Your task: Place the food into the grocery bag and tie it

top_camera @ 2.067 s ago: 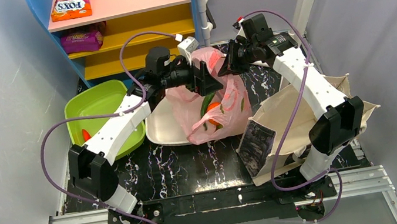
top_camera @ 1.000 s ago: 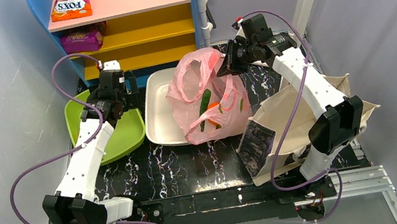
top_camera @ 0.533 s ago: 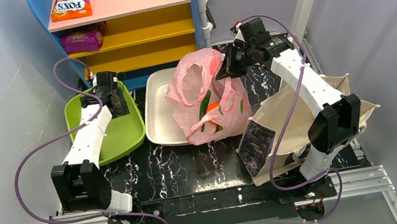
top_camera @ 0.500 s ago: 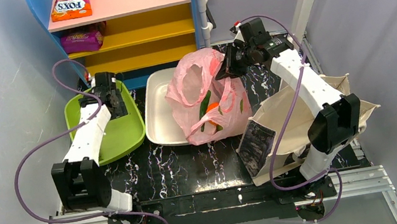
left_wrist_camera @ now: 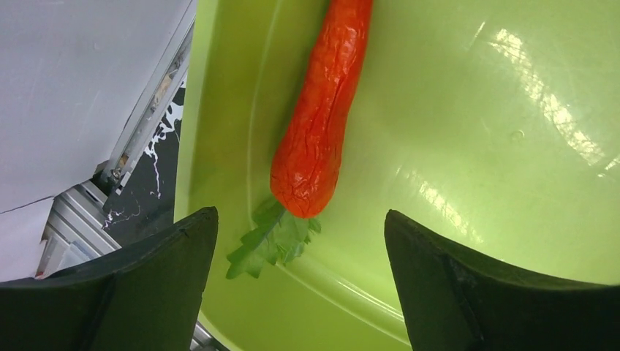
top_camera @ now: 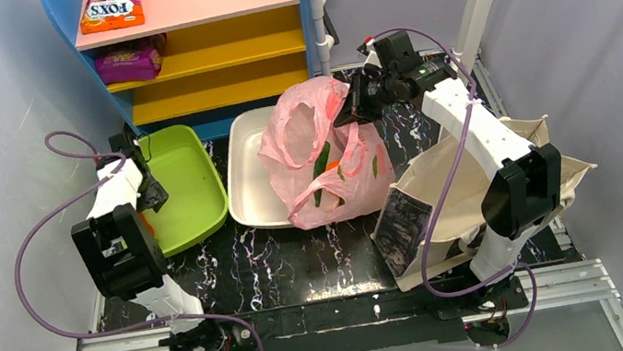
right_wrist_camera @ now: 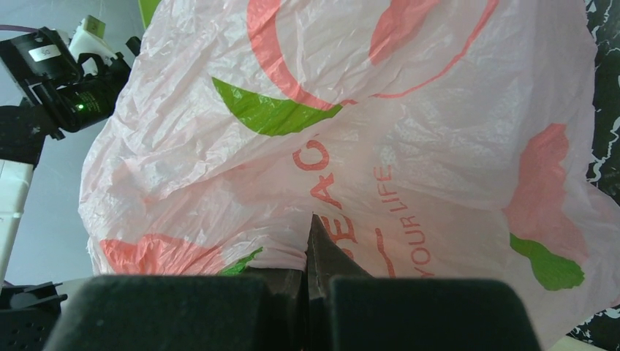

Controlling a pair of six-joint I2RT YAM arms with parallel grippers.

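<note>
The carrot (left_wrist_camera: 318,124) runs off the left wrist picture at 12 o'clock, so its far end is out of sight. The green tray (left_wrist_camera: 475,146) is cut off at 12, 3 and 6 o'clock there. The left hand (left_wrist_camera: 300,241) is cut off at 6 o'clock. From above, the left arm (top_camera: 119,190) covers most of the carrot. The grocery bag (right_wrist_camera: 409,131) spills past the right wrist picture at 12 and 3 o'clock. Seen from above, some of the food (top_camera: 331,173) shows plainly through the bag's opening.

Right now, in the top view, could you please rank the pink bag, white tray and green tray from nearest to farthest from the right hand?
From the right hand:
1. pink bag, pinched in it.
2. white tray, to its left.
3. green tray, far left.
</note>
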